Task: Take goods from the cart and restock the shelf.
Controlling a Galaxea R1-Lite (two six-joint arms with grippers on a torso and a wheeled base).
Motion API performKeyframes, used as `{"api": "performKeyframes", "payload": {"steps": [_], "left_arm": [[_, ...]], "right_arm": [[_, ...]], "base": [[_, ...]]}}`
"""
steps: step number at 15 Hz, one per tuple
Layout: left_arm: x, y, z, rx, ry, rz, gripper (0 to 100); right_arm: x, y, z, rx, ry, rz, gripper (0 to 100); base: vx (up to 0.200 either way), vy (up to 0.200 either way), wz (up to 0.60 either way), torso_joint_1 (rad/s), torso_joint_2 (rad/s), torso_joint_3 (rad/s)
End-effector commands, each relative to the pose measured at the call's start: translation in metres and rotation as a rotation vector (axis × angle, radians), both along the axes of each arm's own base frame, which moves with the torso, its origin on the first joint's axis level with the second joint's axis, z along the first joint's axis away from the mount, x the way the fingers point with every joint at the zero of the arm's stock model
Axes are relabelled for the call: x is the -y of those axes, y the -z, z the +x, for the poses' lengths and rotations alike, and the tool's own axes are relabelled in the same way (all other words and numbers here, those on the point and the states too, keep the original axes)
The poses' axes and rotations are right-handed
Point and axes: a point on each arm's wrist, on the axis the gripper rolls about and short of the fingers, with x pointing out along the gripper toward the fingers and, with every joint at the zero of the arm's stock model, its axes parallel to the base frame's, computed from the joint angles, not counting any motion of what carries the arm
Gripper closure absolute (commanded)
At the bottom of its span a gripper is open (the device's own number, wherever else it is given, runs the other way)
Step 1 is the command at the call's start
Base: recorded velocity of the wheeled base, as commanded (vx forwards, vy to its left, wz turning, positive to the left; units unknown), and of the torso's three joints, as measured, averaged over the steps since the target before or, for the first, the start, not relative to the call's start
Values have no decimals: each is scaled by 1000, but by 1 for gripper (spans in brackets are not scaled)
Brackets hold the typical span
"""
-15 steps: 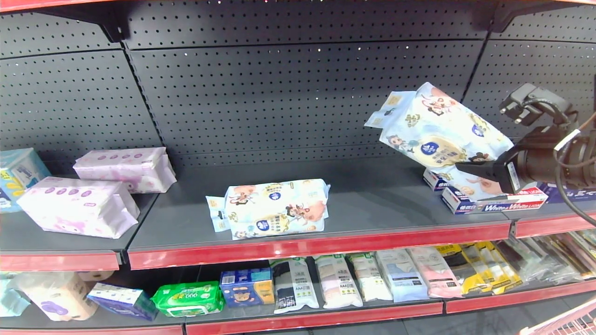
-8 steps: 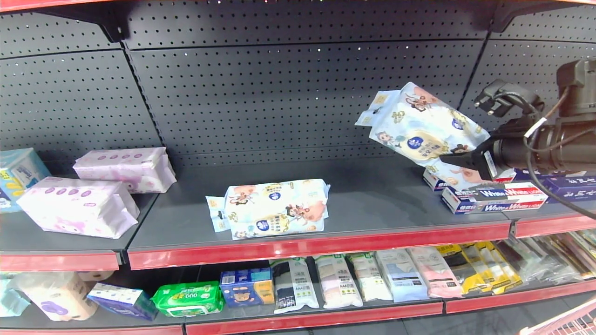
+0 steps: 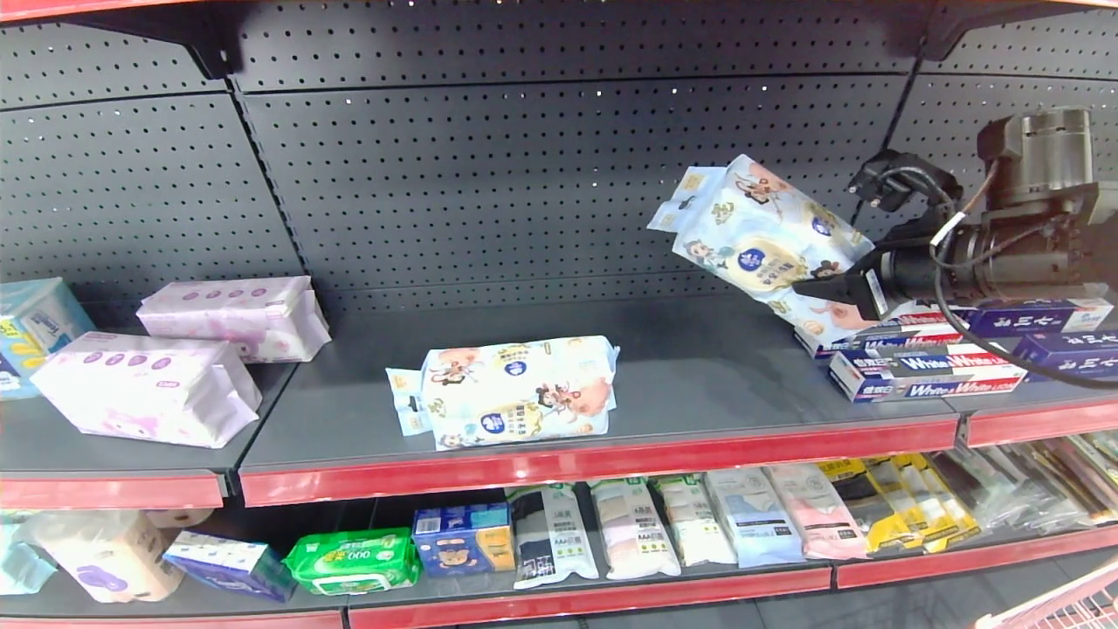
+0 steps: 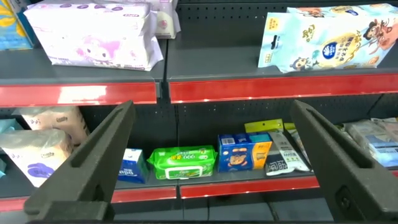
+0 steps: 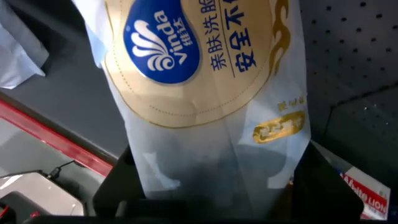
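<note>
My right gripper is shut on a cartoon-printed tissue pack, held tilted above the right part of the middle shelf board. In the right wrist view the pack hangs between the fingers of the gripper. A matching pack lies flat near the shelf's front edge, in the middle. My left gripper stands open and holds nothing, in front of the lower shelf; beyond it the lying pack shows on the board above.
Toothpaste boxes are stacked right under the held pack. Two pink tissue packs lie on the left board. The lower shelf holds wipes, boxes and bagged goods. A cart corner shows at the bottom right.
My right arm has carried the held pack leftward over the shelf. The lying pack and the other goods have not moved.
</note>
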Motion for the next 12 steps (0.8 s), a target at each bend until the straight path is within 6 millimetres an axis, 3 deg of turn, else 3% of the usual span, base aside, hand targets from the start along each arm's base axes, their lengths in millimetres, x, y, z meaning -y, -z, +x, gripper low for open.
{"api": "performKeyframes", "payload": {"steps": [1, 3, 10, 12], "left_arm": [[0, 0, 0, -2, 0, 0, 0], [0, 0, 0, -2, 0, 0, 0], [0, 0, 0, -2, -2, 0, 0], [0, 0, 0, -2, 0, 0, 0]], "right_arm": [[4, -16, -32, 19, 12, 10, 100], [8, -6, -45, -19, 27, 17, 100], [15, 0, -34, -33, 57, 12, 100], [21, 2, -32, -38, 74, 9, 100]], "base": [[0, 0, 0, 0, 0, 0], [0, 0, 0, 0, 0, 0], [0, 0, 0, 0, 0, 0], [0, 0, 600, 0, 0, -2]]}}
